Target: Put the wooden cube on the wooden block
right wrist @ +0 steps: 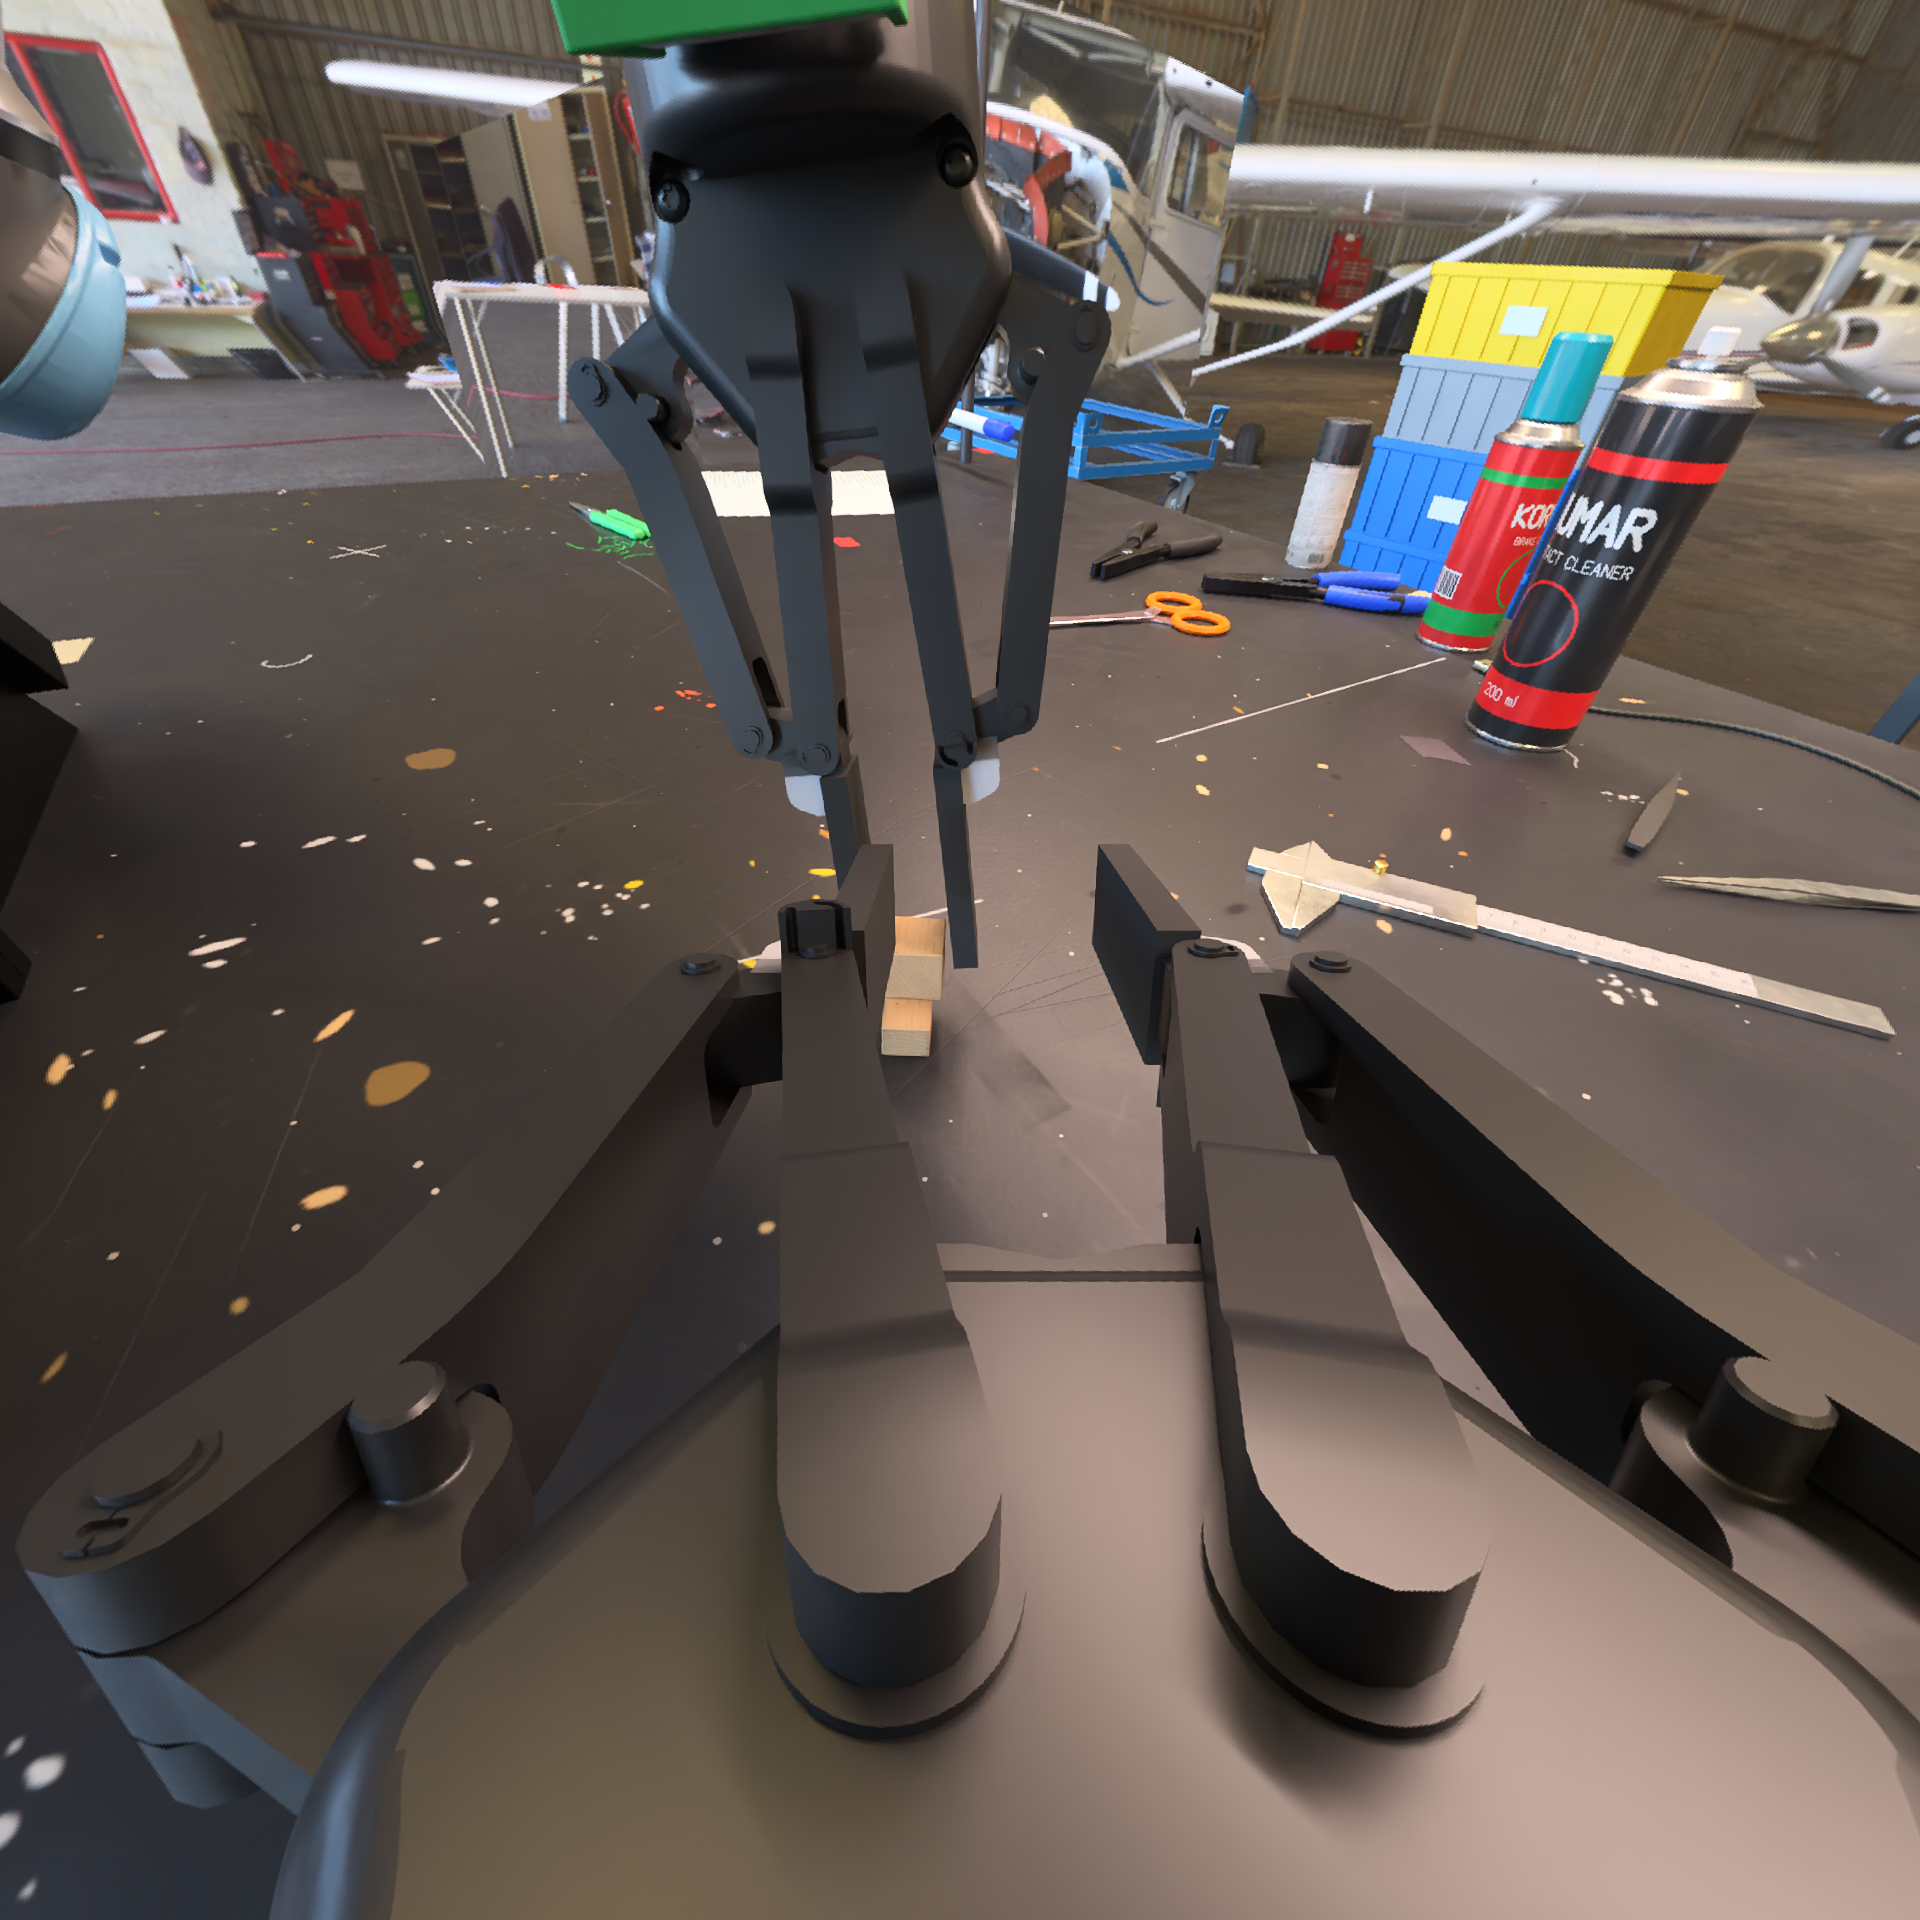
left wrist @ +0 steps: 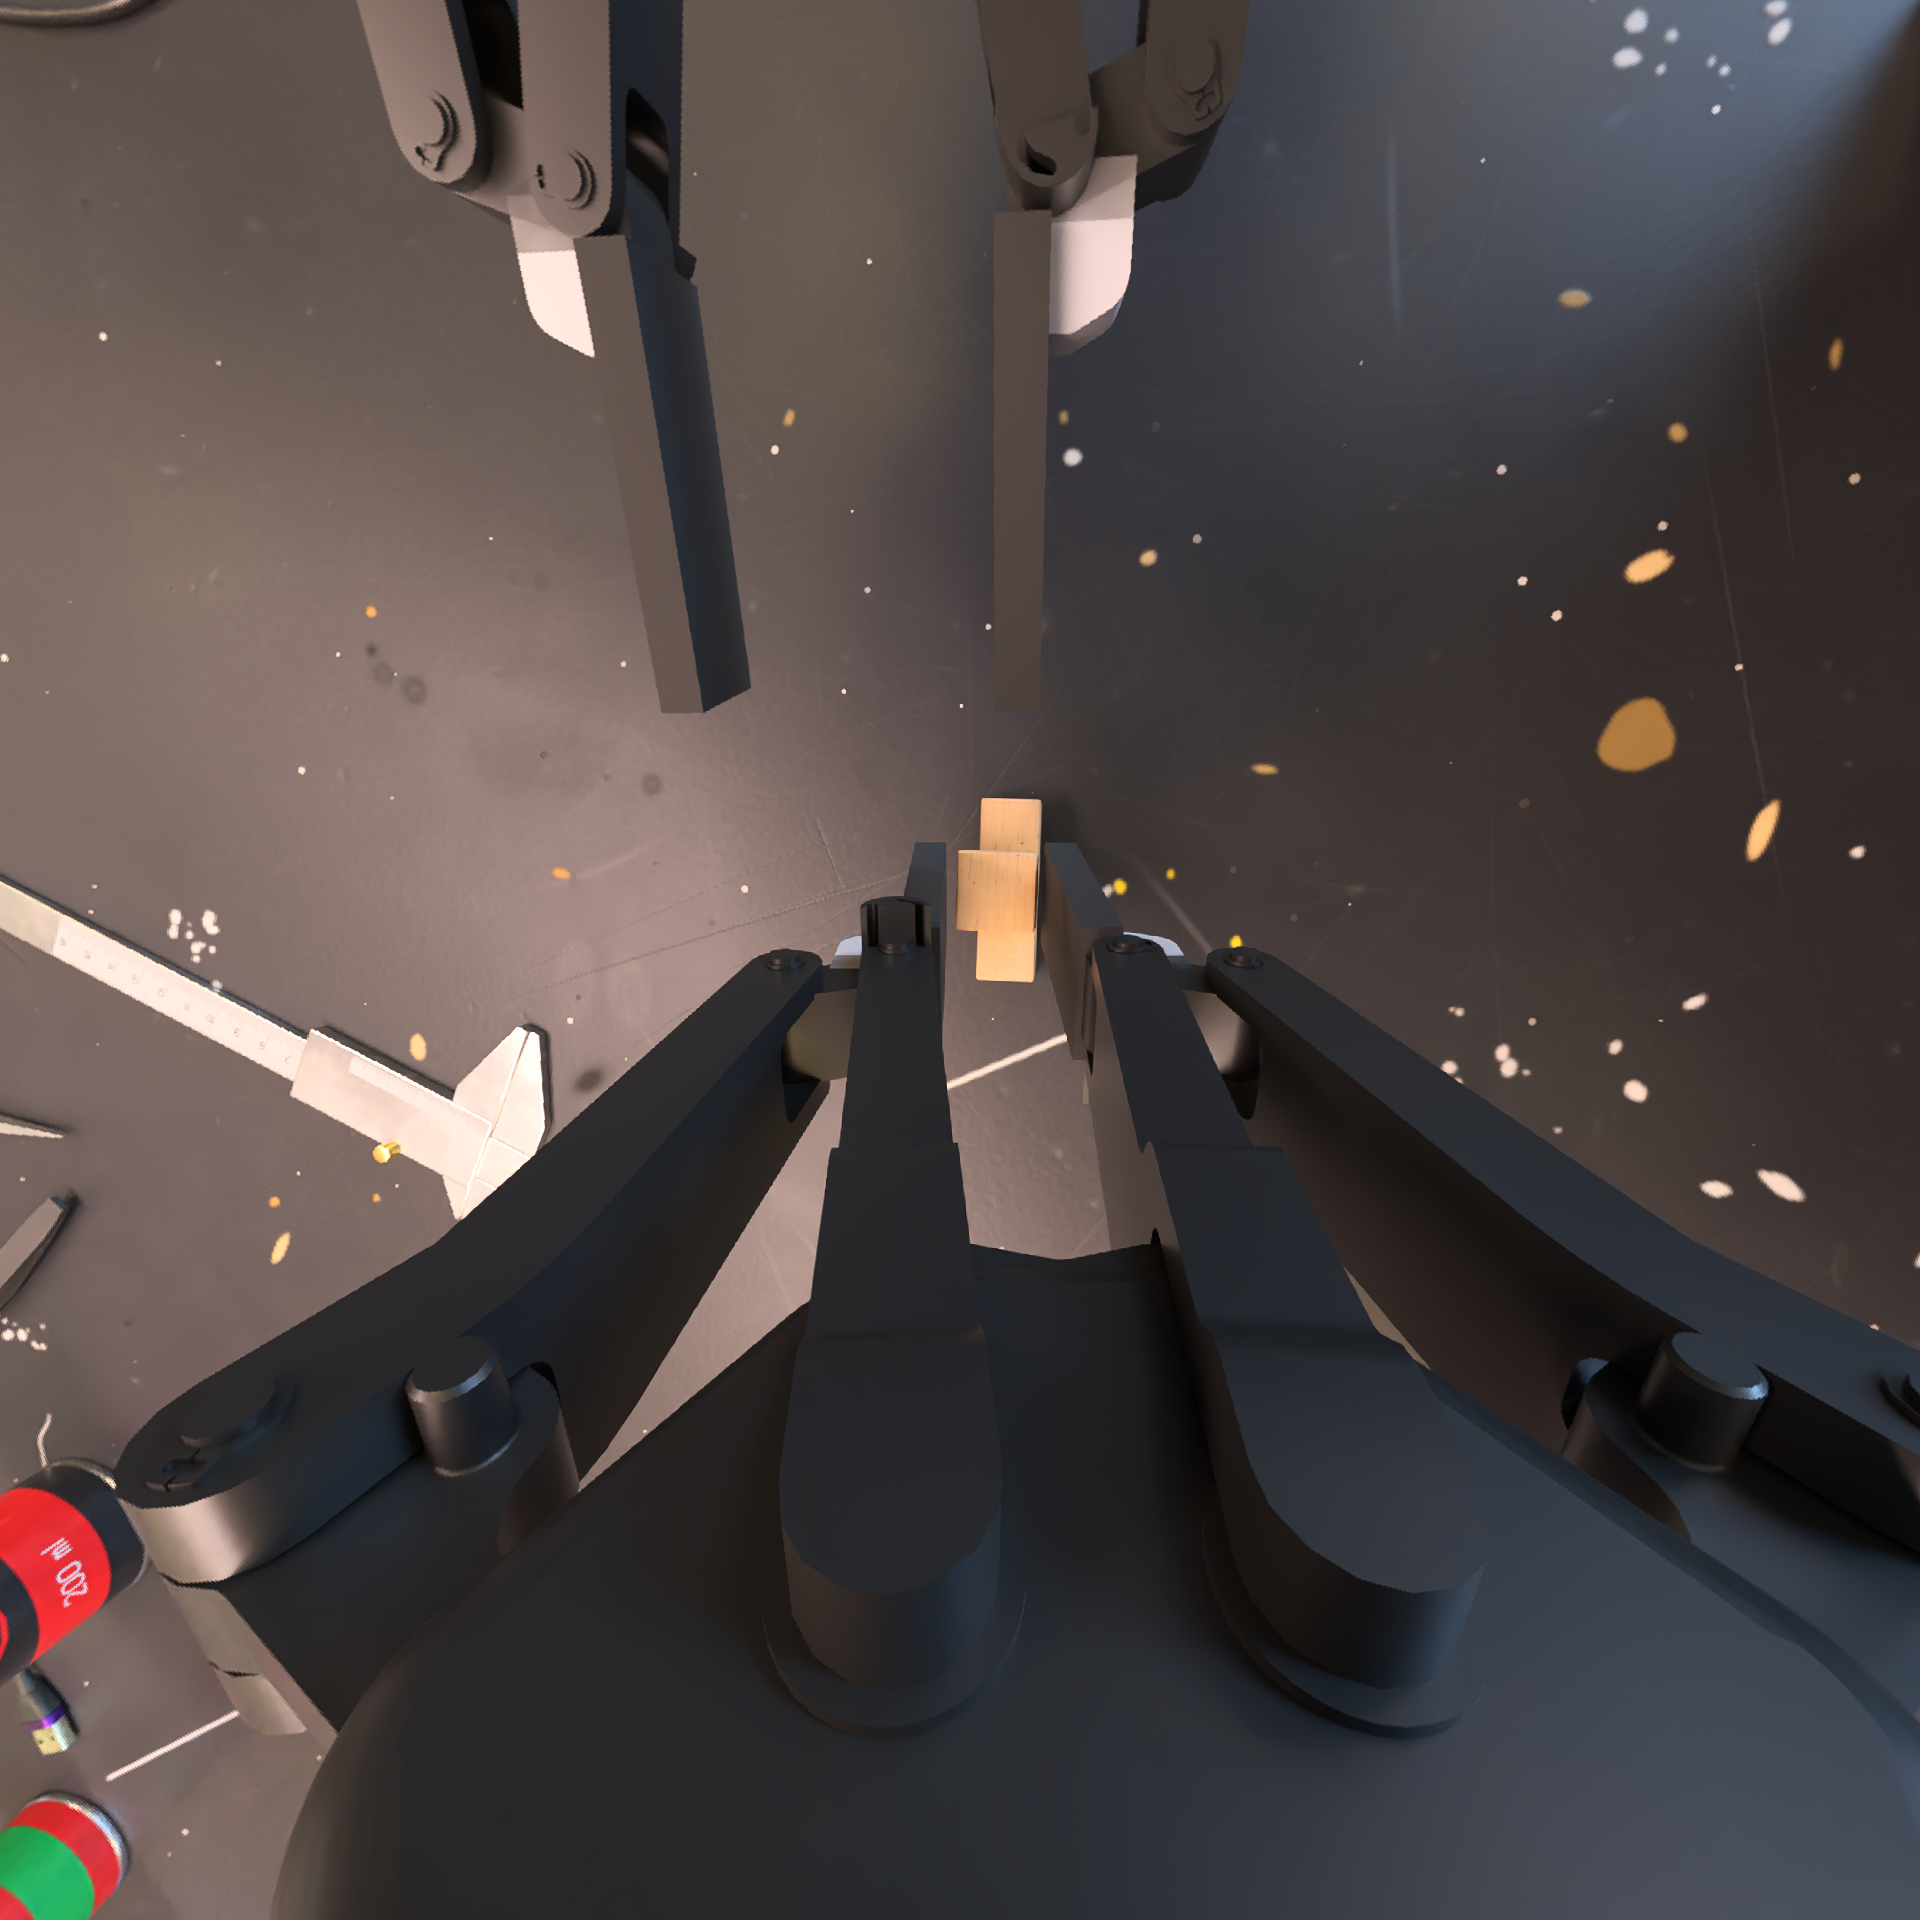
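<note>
In the left wrist view, my left gripper (left wrist: 992, 894) is open around the pale wooden cube (left wrist: 997, 888), low over the dark table. The cube rests across the middle of the narrow wooden block (left wrist: 1010, 826), whose two ends stick out past it. In the right wrist view, the left gripper (right wrist: 914, 940) comes down from above onto the cube (right wrist: 916, 977), with the block (right wrist: 906, 1029) right under it. My right gripper (right wrist: 997, 904) is open and empty, its left finger (right wrist: 868, 894) just beside the cube. It also shows in the left wrist view (left wrist: 862, 686), beyond the block.
A steel caliper (right wrist: 1455, 904) lies right of the block, but left of it in the left wrist view (left wrist: 312, 1060). Two spray cans (right wrist: 1600, 582) stand at the far right before stacked crates (right wrist: 1507, 416). Orange scissors (right wrist: 1184, 613), pliers (right wrist: 1340, 592) and a file (right wrist: 1787, 888) lie around.
</note>
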Controlling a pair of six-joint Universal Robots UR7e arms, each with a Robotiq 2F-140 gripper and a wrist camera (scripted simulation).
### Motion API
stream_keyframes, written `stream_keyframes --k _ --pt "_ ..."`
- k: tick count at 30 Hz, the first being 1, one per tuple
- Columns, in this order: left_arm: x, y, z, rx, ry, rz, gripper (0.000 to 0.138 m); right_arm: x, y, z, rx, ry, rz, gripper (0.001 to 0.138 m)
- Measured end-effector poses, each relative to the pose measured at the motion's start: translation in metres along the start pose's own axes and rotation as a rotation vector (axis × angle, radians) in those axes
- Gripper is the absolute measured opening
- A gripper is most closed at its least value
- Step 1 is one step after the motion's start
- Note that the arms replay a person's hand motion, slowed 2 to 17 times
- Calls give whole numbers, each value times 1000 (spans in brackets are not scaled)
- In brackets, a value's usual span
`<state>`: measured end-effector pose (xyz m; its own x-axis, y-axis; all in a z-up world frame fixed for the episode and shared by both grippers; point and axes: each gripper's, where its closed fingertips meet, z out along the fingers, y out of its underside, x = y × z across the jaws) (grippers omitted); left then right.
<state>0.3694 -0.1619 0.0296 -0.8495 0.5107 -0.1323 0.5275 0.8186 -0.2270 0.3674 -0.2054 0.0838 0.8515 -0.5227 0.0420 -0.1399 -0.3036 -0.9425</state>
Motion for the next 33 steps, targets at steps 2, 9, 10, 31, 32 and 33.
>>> stream_keyframes --k 2,9,10,31,32,33 --pt "-1 1 -2 6 -6 -7 26 0 0 0 0 0 1 52" --pt "-7 2 -20 61 -56 -49 27 0 0 0 3 1 4 52" --pt "-8 3 -24 74 -67 -59 27 0 0 0 3 1 4 52" --pt "-47 72 -136 567 -426 -599 33 15 1 4 -23 36 156 46" --pt "-48 79 -139 594 -442 -638 32 17 1 5 -26 42 173 45" --pt "-49 86 -142 619 -458 -677 31 20 1 5 -28 49 189 45"
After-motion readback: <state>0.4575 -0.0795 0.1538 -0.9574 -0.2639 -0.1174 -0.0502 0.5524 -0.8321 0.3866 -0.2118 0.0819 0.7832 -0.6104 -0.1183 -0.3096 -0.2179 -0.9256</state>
